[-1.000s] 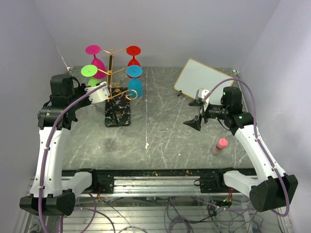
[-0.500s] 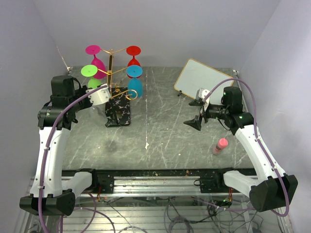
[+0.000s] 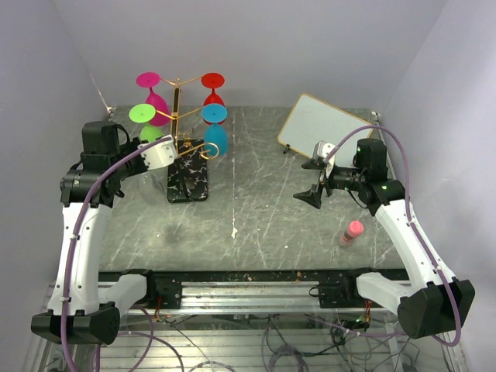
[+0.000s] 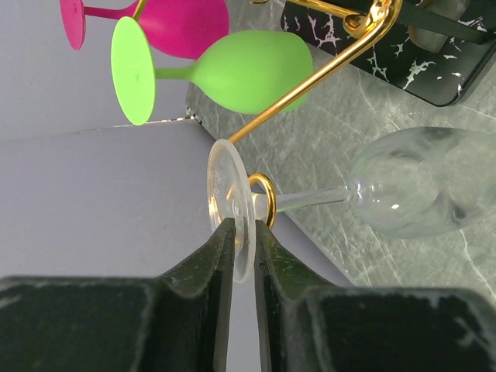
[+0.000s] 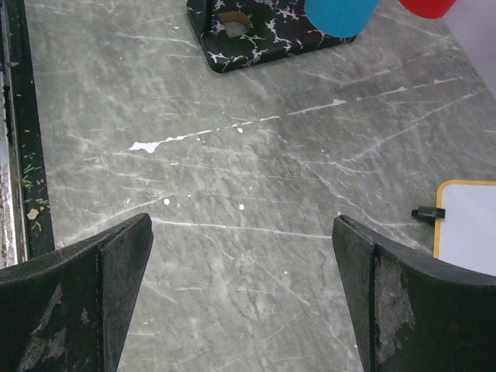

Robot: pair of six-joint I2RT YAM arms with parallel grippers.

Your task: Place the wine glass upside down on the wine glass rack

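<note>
The clear wine glass (image 4: pixel 418 186) hangs bowl-down at the left of the wine glass rack (image 3: pixel 177 116), its stem passing through a gold spiral loop (image 4: pixel 263 203). My left gripper (image 4: pixel 242 225) is shut narrowly on the glass's round foot (image 4: pixel 225 194), with a black finger close against each face. In the top view the left gripper (image 3: pixel 164 147) sits just left of the rack's black base (image 3: pixel 188 182). My right gripper (image 3: pixel 310 180) hovers wide open above bare table at mid right, nothing between its fingers (image 5: pixel 116 256).
Magenta (image 3: pixel 155 97), green (image 3: pixel 143 115), red (image 3: pixel 213 87) and blue (image 3: pixel 215 128) glasses hang upside down on the rack. A whiteboard (image 3: pixel 322 128) lies at the back right. A pink bottle (image 3: pixel 352 232) stands near the right arm. Walls close in on three sides.
The left gripper has shifted a little down and right beside the rack. The right arm has not moved.
</note>
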